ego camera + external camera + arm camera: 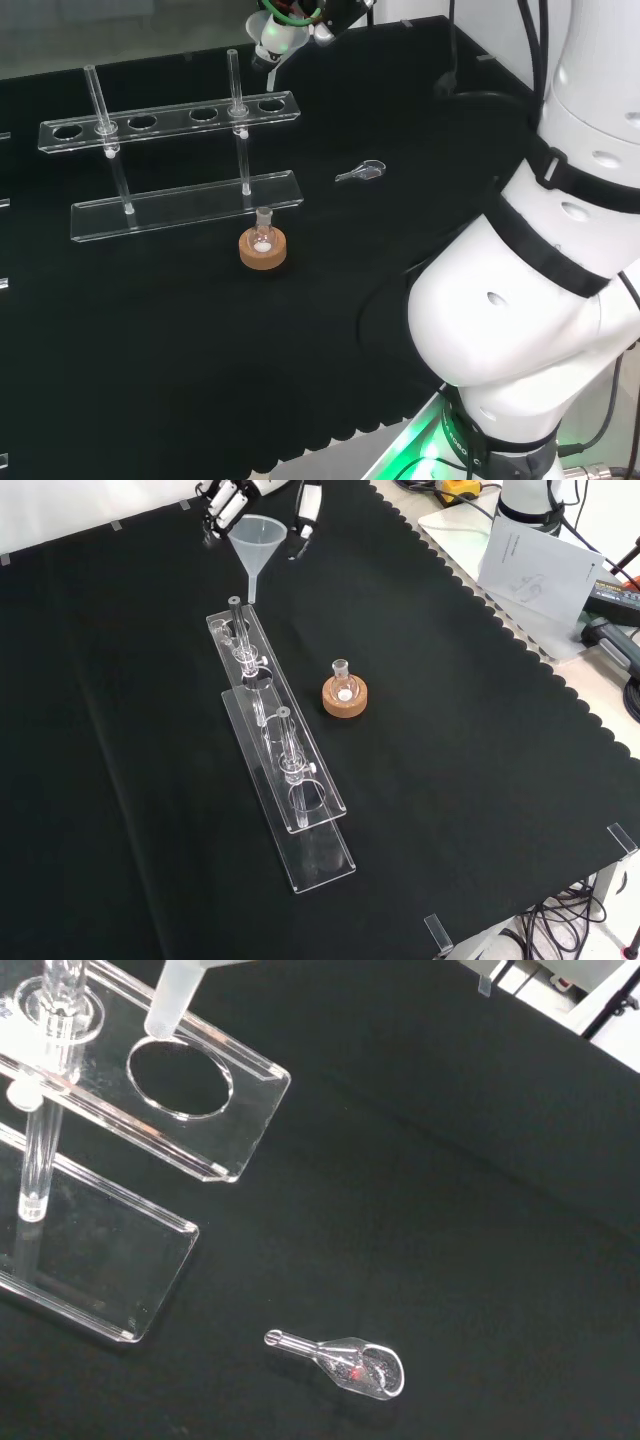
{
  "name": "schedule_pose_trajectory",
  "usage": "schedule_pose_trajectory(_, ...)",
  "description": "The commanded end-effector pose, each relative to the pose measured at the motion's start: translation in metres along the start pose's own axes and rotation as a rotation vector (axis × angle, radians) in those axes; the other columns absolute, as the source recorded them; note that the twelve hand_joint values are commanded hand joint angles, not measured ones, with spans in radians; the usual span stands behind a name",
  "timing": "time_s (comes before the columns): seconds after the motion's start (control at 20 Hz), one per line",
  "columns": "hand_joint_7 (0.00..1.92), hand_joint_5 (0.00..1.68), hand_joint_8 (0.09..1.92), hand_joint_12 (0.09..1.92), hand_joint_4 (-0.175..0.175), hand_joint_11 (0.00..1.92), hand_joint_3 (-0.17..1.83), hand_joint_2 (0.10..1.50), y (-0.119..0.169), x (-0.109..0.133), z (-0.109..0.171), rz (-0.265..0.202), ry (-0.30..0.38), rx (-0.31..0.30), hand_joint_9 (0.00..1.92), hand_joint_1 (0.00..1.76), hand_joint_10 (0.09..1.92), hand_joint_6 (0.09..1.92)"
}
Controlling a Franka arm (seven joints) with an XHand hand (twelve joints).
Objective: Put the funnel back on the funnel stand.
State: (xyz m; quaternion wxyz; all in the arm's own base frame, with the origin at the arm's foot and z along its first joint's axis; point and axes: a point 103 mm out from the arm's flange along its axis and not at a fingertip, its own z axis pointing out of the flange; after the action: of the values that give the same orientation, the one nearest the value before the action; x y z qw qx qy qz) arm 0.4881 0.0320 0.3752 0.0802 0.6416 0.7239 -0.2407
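A clear funnel [256, 535] hangs upright at the far end of the cloth in the front view, with the hand [225, 502] shut on its cone from both sides. In the head view the hand [283, 30] is at the top edge, just above the right end of the clear acrylic funnel stand [170, 113]. The wrist view shows the funnel's stem [172, 1005] hovering just above the rim of the stand's end hole [180, 1078], its tip over the hole's edge rather than its middle. Two clear posts carry the stand [322, 792], and its upper shelf has several holes.
A small round flask on a cork ring [345, 695] stands beside the stand's middle. A small glass scoop [350, 1363] lies on the cloth near the stand's end, also seen as the scoop [362, 173] in the head view. Papers [540, 560] and cables lie beyond the cloth's scalloped edge.
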Motion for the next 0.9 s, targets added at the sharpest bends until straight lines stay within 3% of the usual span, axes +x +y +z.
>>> schedule_pose_trajectory(0.05,0.81,0.62,0.67,1.16,-0.028,0.7,0.4,0.87,0.03,-0.003,0.014,-0.01,-0.017,0.025,1.27,0.67,0.44,0.41)
schedule_pose_trajectory(0.9,0.81,0.62,0.67,1.16,-0.028,0.71,0.41,0.87,0.047,0.003,0.029,-0.002,-0.016,0.063,1.26,0.68,0.45,0.43)
